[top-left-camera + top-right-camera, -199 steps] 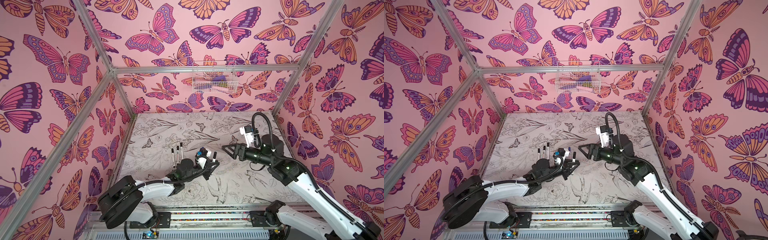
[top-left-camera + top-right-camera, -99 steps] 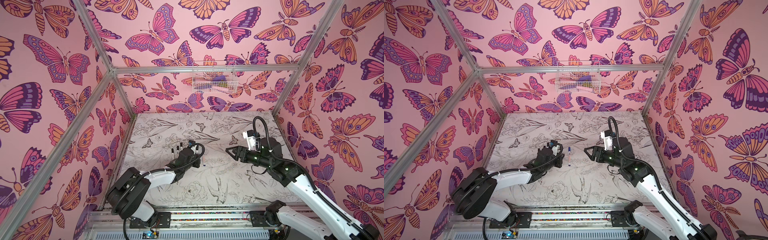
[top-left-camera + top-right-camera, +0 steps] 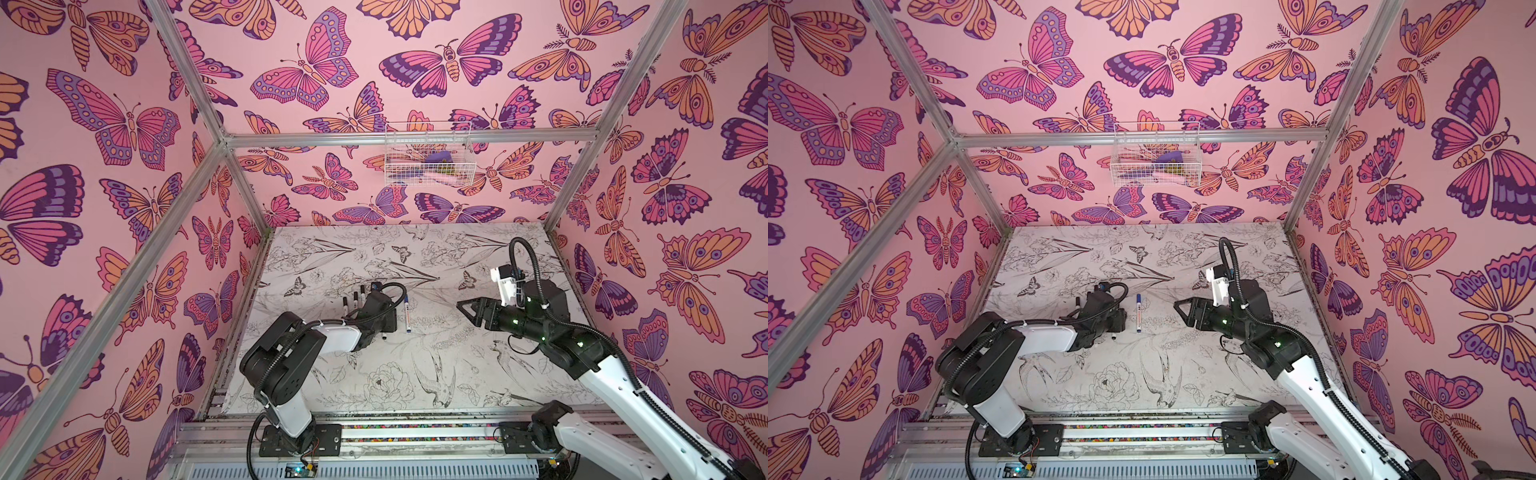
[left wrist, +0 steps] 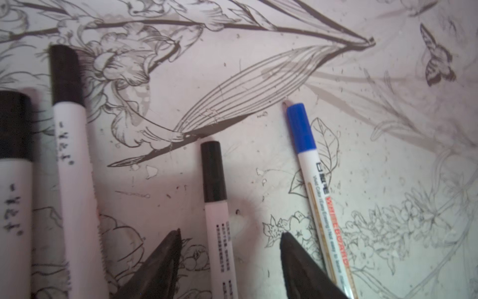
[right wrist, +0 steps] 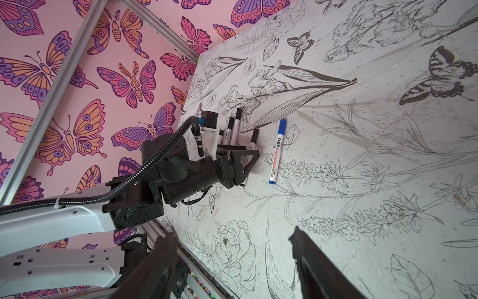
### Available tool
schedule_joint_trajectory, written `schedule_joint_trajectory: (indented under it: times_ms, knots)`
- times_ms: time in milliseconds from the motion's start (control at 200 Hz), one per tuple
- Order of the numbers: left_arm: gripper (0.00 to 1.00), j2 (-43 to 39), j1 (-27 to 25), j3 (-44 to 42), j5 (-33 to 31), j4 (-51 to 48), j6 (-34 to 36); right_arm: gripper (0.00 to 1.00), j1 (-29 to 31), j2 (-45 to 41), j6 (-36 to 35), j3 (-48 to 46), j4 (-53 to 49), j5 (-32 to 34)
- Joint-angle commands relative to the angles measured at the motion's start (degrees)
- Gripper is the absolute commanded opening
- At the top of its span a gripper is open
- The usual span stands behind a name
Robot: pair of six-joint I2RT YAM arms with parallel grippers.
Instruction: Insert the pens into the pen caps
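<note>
The left gripper (image 4: pixel 230 233), spread, is straddling a slim white black-capped plastic pen (image 4: pixel 217 212); the right gripper (image 5: pixel 232 234) is hovering spread; a crooked lift could be rolling the pen.

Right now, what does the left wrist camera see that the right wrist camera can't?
Only the left wrist view: the dark print on the black-capped pens' barrels close up, and the look straight out between the left gripper's open fingertips, with one of those pens lying in the gap.
Only the right wrist view: the butterfly walls, the left arm seen from outside, and the right gripper, open and empty.
Both: the blue-capped pen, the black-capped pens and the flower-printed table.
</note>
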Motion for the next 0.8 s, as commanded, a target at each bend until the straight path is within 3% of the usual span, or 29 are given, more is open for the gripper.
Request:
schedule_joint_trajectory:
  times_ms: [0, 35, 170, 320, 446, 481, 606, 616, 626, 681, 796]
  knots:
    - [0.87, -3.1, 0.3, -0.5, -1.7, -3.0, -0.5, 0.72, -0.6, -0.4, -1.8, -0.2, -1.5, 1.4]
    - [1.00, -4.7, 0.3, -0.6, -1.6, -3.1, 0.2, 0.72, -0.7, -0.4, -2.1, -0.2, -1.5, 1.7]
    - [0.99, -13.8, 0.2, -1.8, -3.7, -3.6, 3.2, 0.73, -1.8, -1.7, -4.5, -0.7, -2.9, 8.4]
    - [0.99, -28.7, 0.6, -6.4, -12.7, -4.0, 8.3, 0.76, -2.1, -5.6, -12.2, -5.9, -3.4, 35.8]
    - [0.99, -37.3, 4.0, -8.2, -21.9, -11.4, 12.9, 0.79, -2.3, -8.7, -24.0, -16.7, 9.8, 53.2]
    - [0.99, -38.8, 6.0, -8.9, -23.8, -13.3, 13.5, 0.79, -2.7, -9.0, -27.5, -20.6, 16.6, 55.1]
    - [0.99, -41.1, 12.4, -12.7, -32.8, -15.8, 12.9, 0.79, -5.2, -6.4, -27.8, -31.3, 36.3, 62.6]
    - [0.99, -40.9, 12.7, -13.0, -33.6, -15.5, 12.7, 0.82, -5.3, -5.6, -28.9, -32.0, 39.6, 62.8]
    - [0.99, -40.8, 13.0, -13.3, -34.4, -15.4, 12.5, 0.98, -5.5, -4.7, -29.5, -32.3, 41.6, 63.4]
    - [0.98, -39.8, 15.5, -12.3, -36.2, -16.8, 9.7, 0.99, -6.2, -1.3, -32.1, -31.3, 42.5, 62.6]
    - [0.98, -33.4, 20.0, -9.3, -33.1, -15.1, 12.3, 0.99, -9.6, 11.7, -30.0, -29.9, 48.7, 63.3]
